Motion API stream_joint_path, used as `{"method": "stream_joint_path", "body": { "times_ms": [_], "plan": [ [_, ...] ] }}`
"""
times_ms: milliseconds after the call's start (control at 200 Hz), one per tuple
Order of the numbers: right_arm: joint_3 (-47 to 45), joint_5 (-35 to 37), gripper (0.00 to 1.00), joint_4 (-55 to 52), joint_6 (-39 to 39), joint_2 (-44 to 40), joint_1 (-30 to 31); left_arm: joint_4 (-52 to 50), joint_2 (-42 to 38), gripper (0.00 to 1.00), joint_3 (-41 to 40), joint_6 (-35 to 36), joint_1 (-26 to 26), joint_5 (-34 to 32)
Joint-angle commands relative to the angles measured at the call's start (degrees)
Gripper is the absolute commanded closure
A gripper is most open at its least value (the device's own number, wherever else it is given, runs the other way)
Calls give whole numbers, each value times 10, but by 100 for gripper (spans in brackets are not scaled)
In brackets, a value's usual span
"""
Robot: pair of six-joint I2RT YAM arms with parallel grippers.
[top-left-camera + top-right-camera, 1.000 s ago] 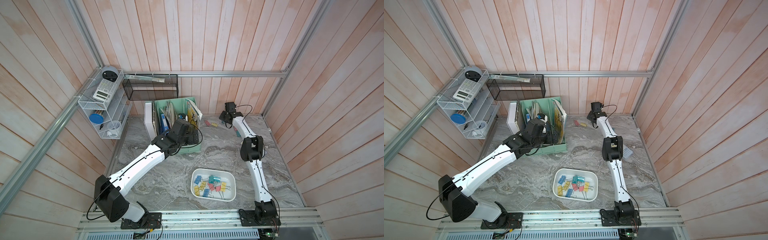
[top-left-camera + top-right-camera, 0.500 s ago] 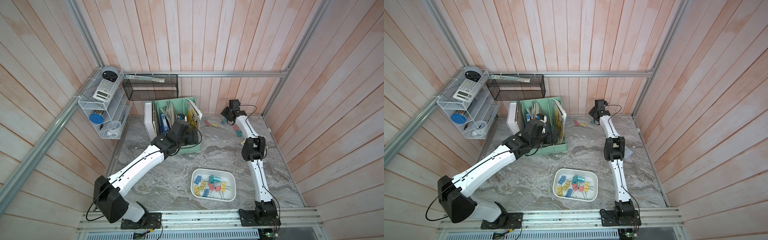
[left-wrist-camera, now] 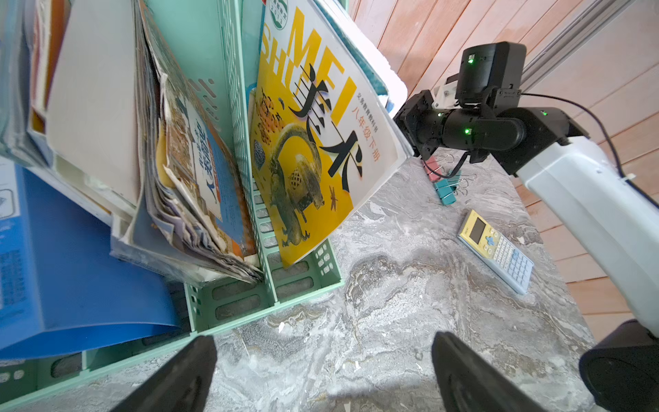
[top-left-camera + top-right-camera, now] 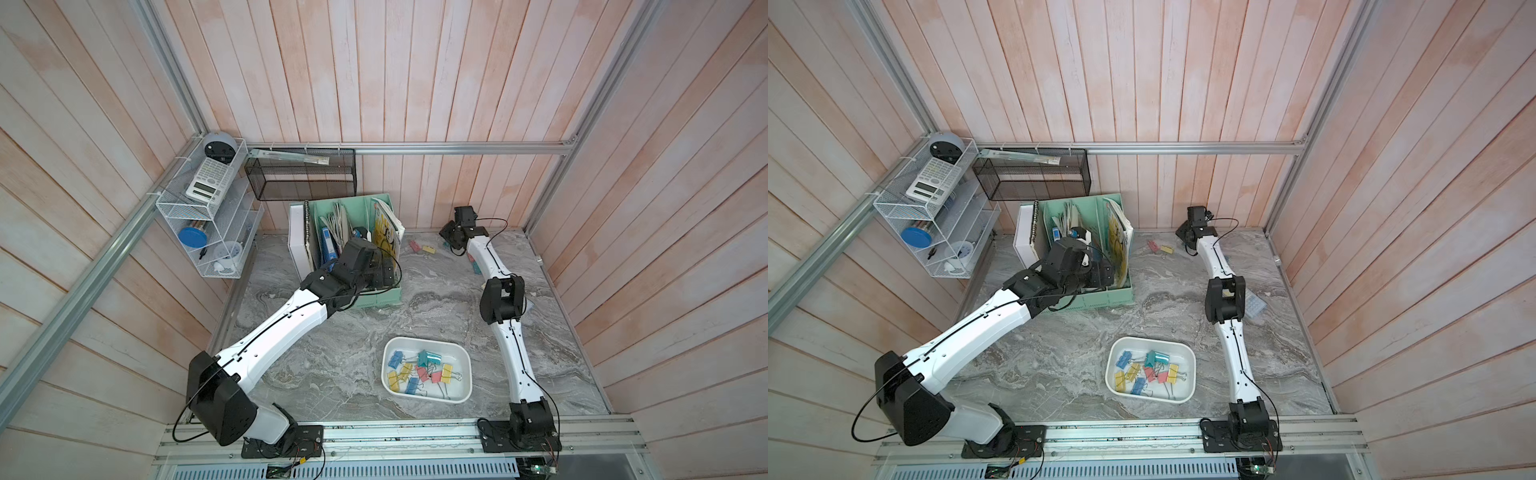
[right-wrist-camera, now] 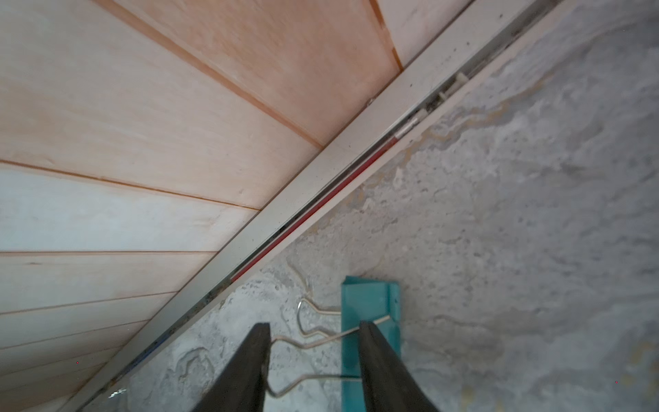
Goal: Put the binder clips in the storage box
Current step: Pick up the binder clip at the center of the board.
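— Teal binder clip [image 5: 369, 306], where was it?
— Flat on the tabletop [image 5: 499, 214], its wire handle [image 5: 313, 342] between the half-open right fingers [image 5: 246, 371], which held nothing. Left fingers [image 3: 178, 378] gaped wide, empty. Storage box [image 4: 455, 353] sat well apart.

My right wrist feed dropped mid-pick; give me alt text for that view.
The right gripper straddles the silver wire handle of a teal binder clip lying on the grey marbled tabletop; whether it pinches the handle is unclear. A metal rail and wooden wall run behind.

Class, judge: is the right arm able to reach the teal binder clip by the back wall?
Probably yes: the right gripper, open, straddles the teal binder clip at its wire handle; nothing intervenes.
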Motion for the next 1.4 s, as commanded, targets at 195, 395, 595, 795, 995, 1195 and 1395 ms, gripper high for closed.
{"method": "stream_joint_path", "body": {
  "times_ms": [195, 395, 595, 795, 995, 1195, 1395],
  "plan": [
    [-22, -18, 68, -155, 20, -4, 1, 8, -17, 0, -15, -6, 5, 8],
    [-100, -29, 83, -153, -2, -71, 1, 11, -23, 0, -23, -15, 5, 7],
    [-167, -26, 99, -166, -40, -144, 1, 23, -28, 0, -33, -24, 6, 14],
    [-192, -32, 100, -194, -104, -200, 1, 52, -39, 0, -50, -31, 5, 26],
    [-245, -111, 100, -312, -196, -312, 15, 95, -48, 0, -65, -14, 9, 23],
    [-595, -157, 100, -273, -235, -583, 68, 125, -39, 0, -73, -6, 26, 31],
    [-818, -179, 100, -266, -197, -784, 190, 144, -30, 0, -80, -5, 44, 52]
  ]
}}
